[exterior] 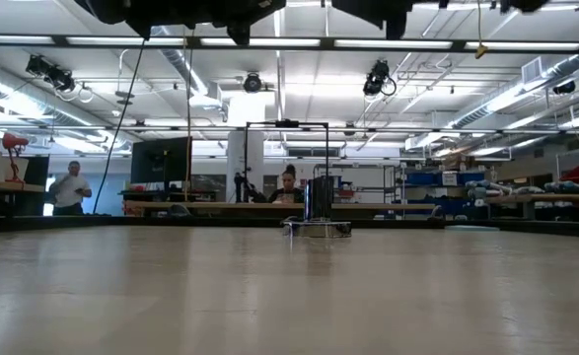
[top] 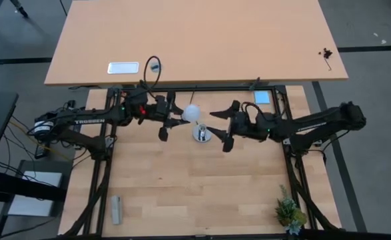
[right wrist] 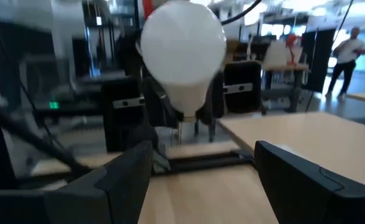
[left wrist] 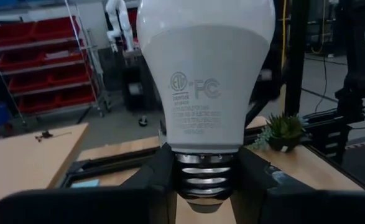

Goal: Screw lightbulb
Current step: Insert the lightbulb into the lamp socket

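Observation:
The white frosted lightbulb (top: pixel 191 113) is held in my left gripper (top: pixel 179 117) above the wooden table, just far-left of the round silver socket base (top: pixel 202 133). The socket base stands on the table and also shows in the low view (exterior: pixel 318 212). The bulb fills the left wrist view (left wrist: pixel 206 68) and shows in the right wrist view (right wrist: pixel 182 46). My right gripper (top: pixel 218 129) is open and empty, just right of the socket base, with its fingers pointing toward the bulb. My left gripper pinches the bulb's grey threaded screw base (left wrist: pixel 204 177) between its two fingers, one on each side. The fingers come level from the table's left. The bulb's round end points away from the gripper, and the bulb is lifted clear of the table and the socket.
A second, lighter table (top: pixel 195 40) lies beyond the far edge, with a white flat thing (top: pixel 123 67) on it. A small potted plant (top: pixel 290 213) stands at the near right and a grey block (top: pixel 116 210) at the near left. People (exterior: pixel 70 187) show far behind.

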Controlling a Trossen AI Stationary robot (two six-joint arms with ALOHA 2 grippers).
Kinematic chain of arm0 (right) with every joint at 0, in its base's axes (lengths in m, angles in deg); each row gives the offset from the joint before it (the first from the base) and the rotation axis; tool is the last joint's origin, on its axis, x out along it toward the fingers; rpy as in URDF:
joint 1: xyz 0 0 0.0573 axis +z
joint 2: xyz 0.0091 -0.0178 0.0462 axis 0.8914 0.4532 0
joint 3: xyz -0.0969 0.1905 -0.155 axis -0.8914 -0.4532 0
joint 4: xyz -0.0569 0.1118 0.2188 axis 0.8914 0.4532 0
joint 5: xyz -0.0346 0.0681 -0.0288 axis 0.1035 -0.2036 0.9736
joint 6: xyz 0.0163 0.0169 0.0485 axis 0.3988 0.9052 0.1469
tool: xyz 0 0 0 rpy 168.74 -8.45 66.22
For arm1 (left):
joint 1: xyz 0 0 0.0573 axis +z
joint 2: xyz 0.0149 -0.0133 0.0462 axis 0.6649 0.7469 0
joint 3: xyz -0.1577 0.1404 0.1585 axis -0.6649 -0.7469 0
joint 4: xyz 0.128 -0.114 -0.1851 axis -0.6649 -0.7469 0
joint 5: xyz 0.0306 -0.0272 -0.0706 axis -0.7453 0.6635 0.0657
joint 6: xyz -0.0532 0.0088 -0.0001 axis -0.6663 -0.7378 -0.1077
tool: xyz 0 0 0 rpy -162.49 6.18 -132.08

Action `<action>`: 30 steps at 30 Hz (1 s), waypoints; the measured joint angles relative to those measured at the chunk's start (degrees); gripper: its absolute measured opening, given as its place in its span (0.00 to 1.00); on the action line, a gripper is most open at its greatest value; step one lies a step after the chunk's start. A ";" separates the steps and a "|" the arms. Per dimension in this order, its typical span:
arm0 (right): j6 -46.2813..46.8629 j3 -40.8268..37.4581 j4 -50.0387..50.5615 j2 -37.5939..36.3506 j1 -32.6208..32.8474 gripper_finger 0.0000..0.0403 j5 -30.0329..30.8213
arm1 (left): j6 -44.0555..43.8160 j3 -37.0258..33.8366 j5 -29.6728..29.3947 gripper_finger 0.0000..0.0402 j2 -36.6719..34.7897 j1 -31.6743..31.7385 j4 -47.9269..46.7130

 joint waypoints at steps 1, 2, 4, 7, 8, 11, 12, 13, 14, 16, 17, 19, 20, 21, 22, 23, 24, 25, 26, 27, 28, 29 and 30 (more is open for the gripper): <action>-0.28 -1.50 -4.51 1.09 -0.07 0.71 0.03 | 0.05 0.09 -0.05 0.24 0.26 0.01 0.56; -1.04 -3.00 -8.69 2.32 -0.07 0.71 0.18 | 0.08 0.07 -0.04 0.24 0.48 0.19 0.41; -2.85 -4.73 -15.58 5.69 -0.19 0.71 1.50 | -0.06 0.10 -0.11 0.24 1.86 0.41 2.48; -4.72 -5.00 -22.89 10.65 -1.05 0.70 1.90 | -1.42 0.01 -0.52 0.24 3.66 1.53 3.78; -4.86 -4.88 -24.79 12.02 -1.48 0.69 1.91 | -1.84 0.02 -0.85 0.24 4.22 1.99 3.93; -3.93 -4.07 -29.48 15.54 -2.97 0.68 2.00 | -4.21 0.02 -0.89 0.24 5.90 2.77 5.15; -3.12 -3.84 -31.74 16.61 -3.48 0.68 1.98 | -4.48 0.03 -0.91 0.24 6.46 2.78 5.85; -2.50 -3.62 -33.27 17.35 -3.89 0.68 1.95 | -4.55 0.04 -0.92 0.24 6.77 2.75 6.01; -1.74 -3.53 -34.66 18.00 -4.31 0.68 1.95 | -4.30 0.02 -0.87 0.24 7.07 2.73 5.85; -1.05 -3.14 -35.93 18.62 -4.90 0.68 1.52 | -3.94 0.04 -0.83 0.24 7.95 2.58 7.12; -0.88 -2.97 -36.45 18.84 -5.13 0.69 1.05 | -3.94 0.04 -0.75 0.24 8.32 2.58 7.38; 0.21 -2.26 -36.39 19.06 -5.42 0.70 -1.47 | -3.92 0.04 -0.79 0.24 9.05 2.58 7.77; 0.95 -1.88 -36.29 19.17 -5.60 0.71 -3.12 | -3.97 0.04 -0.78 0.24 9.36 2.58 8.36; 1.85 -1.17 -36.23 19.44 -5.67 0.71 -4.36 | -3.94 0.04 -0.49 0.24 9.47 2.58 8.64; 2.46 -0.72 -36.11 19.59 -5.71 0.72 -5.43 | -3.94 0.04 -0.19 0.24 9.44 2.58 8.69; 2.97 -0.07 -35.96 19.85 -5.74 0.73 -6.02 | -3.92 0.04 -0.19 0.24 9.36 2.53 8.83; 3.11 0.58 -35.40 19.94 -5.71 0.74 -6.15 | -3.82 0.04 -0.10 0.24 9.39 2.43 8.99; 3.12 1.08 -34.55 19.94 -5.71 0.75 -6.15 | -3.82 0.04 -0.01 0.24 9.42 2.37 8.97; 3.12 1.95 -32.96 19.96 -5.71 0.75 -6.17 | -3.87 0.04 0.09 0.24 9.46 2.32 9.01; 3.10 2.74 -31.67 20.03 -5.71 0.76 -6.15 | -3.88 0.04 0.44 0.24 9.50 2.31 9.00; 2.77 3.38 -30.49 20.07 -5.71 0.77 -6.07 | -3.91 0.04 0.67 0.24 9.50 2.29 8.98; 2.08 4.10 -29.24 20.10 -5.73 0.77 -6.00 | -3.92 0.04 0.80 0.24 9.50 2.22 8.97; 1.50 4.82 -28.14 20.11 -5.83 0.77 -6.00 | -3.92 0.04 0.81 0.24 9.50 2.21 8.89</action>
